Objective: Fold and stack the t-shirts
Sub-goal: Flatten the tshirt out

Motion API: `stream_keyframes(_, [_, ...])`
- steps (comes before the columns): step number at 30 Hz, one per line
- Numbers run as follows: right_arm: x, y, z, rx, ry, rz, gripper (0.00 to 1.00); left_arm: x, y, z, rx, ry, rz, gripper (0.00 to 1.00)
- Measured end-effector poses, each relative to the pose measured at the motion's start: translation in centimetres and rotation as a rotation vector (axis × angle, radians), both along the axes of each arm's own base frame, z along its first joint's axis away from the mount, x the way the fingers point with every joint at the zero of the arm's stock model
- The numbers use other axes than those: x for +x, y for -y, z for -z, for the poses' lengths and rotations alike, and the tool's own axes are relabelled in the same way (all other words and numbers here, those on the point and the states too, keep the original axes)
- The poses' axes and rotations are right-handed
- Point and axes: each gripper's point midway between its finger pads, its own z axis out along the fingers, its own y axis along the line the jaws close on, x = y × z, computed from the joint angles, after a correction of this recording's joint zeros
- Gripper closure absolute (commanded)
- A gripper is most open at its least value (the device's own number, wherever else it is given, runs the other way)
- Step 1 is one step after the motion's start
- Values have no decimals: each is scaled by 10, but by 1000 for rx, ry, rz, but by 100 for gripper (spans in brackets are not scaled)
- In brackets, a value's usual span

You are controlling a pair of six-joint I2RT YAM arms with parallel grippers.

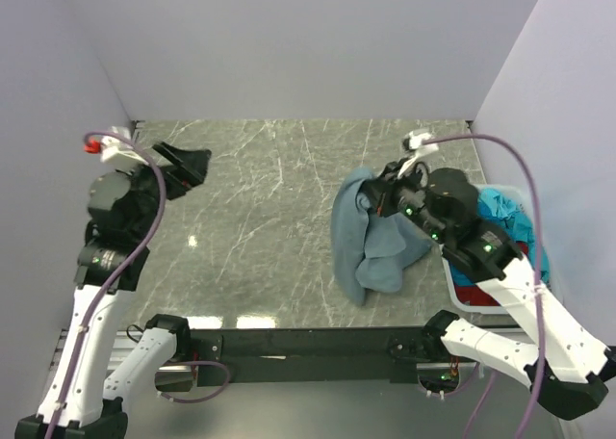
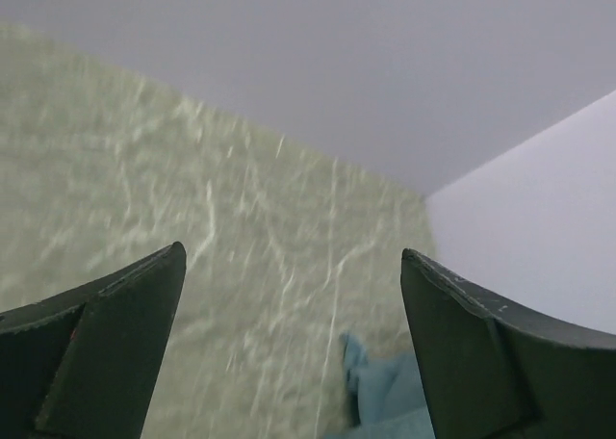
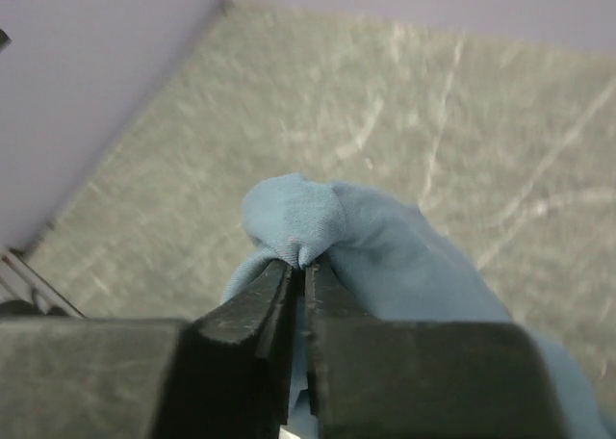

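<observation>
A grey-blue t-shirt (image 1: 371, 242) hangs crumpled from my right gripper (image 1: 377, 196), its lower part resting on the table at the right. In the right wrist view the jaws are shut on a bunched fold of this t-shirt (image 3: 318, 218). A turquoise t-shirt (image 1: 502, 206) and a dark red t-shirt (image 1: 476, 294) lie in the white bin (image 1: 452, 283) at the far right. My left gripper (image 1: 190, 163) is open and empty, held above the table's far left. Its view shows an edge of the grey-blue t-shirt (image 2: 385, 386) low between the fingers.
The marble-patterned table (image 1: 260, 218) is walled on the left, back and right. The white bin sits against the right wall, partly under my right arm. A black rail (image 1: 308, 341) runs along the near edge between the arm bases.
</observation>
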Motion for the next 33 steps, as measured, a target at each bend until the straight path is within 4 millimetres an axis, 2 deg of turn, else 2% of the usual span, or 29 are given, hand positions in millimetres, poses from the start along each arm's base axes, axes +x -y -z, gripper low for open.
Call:
stream_keyframes(1, [2, -2, 18, -19, -39, 3, 78, 3, 2, 18, 1, -41, 10, 1])
stream_keyframes(2, [2, -2, 33, -32, -75, 8, 57, 6, 5, 36, -3, -82, 19, 1])
stream_keyframes(3, [2, -2, 47, -39, -112, 17, 40, 7, 8, 57, -7, -132, 34, 0])
stream_keyframes(5, [4, -1, 69, -50, -157, 41, 15, 9, 14, 91, -17, -208, 57, 1])
stream_keyframes(9, [6, 13, 126, -101, -277, 144, 12, 7, 31, 173, -41, -396, 139, 1])
stream_keyframes(12, [4, 30, 160, -151, -359, 241, 11, 0, 52, 216, -46, -518, 212, 0])
stream_keyframes(14, [2, 40, 177, -172, -397, 296, 11, -6, 76, 231, -22, -557, 277, 1])
stream_keyframes(18, [-3, 59, 203, -199, -471, 405, 10, -27, 142, 250, 43, -591, 492, 1])
stream_keyframes(20, [-6, 69, 216, -199, -506, 459, 10, -35, 163, 267, 67, -635, 554, 1])
stream_keyframes(26, [-20, 98, 261, -188, -619, 547, 10, -58, 202, 316, 146, -757, 646, 1])
stream_keyframes(29, [-27, 103, 274, -161, -655, 543, 10, -61, 218, 326, 177, -776, 673, 1])
stream_keyframes(32, [-28, 101, 275, -128, -658, 527, 10, -54, 233, 329, 194, -779, 677, 2])
stream_keyframes(33, [-28, 99, 274, -119, -657, 523, 10, -51, 237, 331, 198, -780, 676, 8])
